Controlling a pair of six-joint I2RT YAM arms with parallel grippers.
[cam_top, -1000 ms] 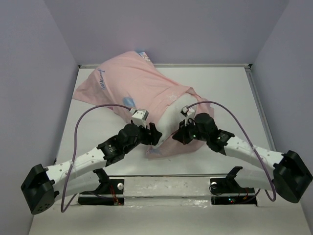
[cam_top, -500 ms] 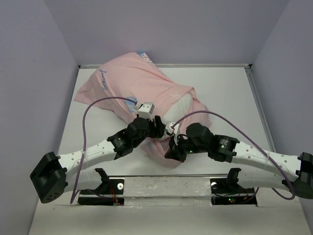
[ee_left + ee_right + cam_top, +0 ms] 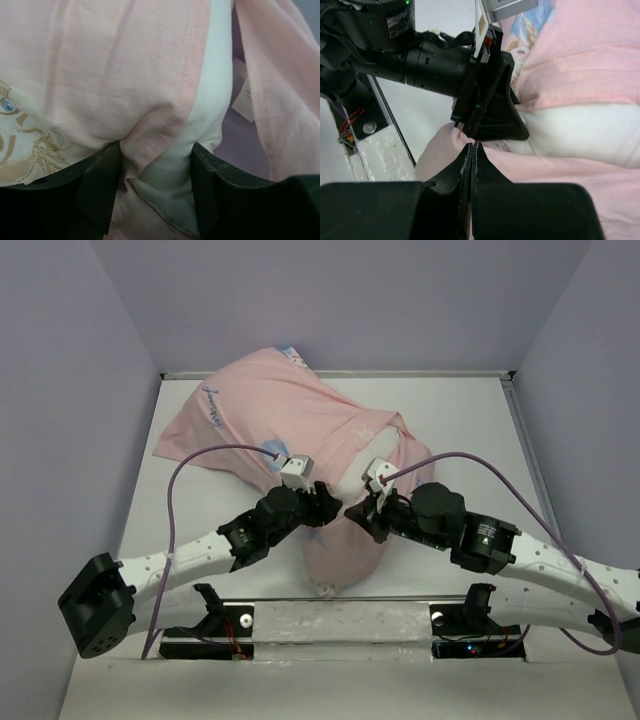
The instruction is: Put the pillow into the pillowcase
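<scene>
1. Pink pillowcase (image 3: 270, 405) is lying across the table (image 3: 460, 430), with the pillow (image 3: 352, 458) partly inside and showing white at the opening.
2. Left gripper (image 3: 156, 150) is straddling a pucker of hem and pillow, both fingers (image 3: 100, 190) touching it; whether it is gripping, I cannot tell.
3. Right gripper (image 3: 471, 146) is sitting clenched, tips at the pillowcase edge; whether cloth is caught there, I cannot tell.
4. Blue script (image 3: 208, 398) is showing on the pillowcase, too small to read; a sticker (image 3: 400, 22) on the left arm (image 3: 420, 60) is carrying print too fine to read
</scene>
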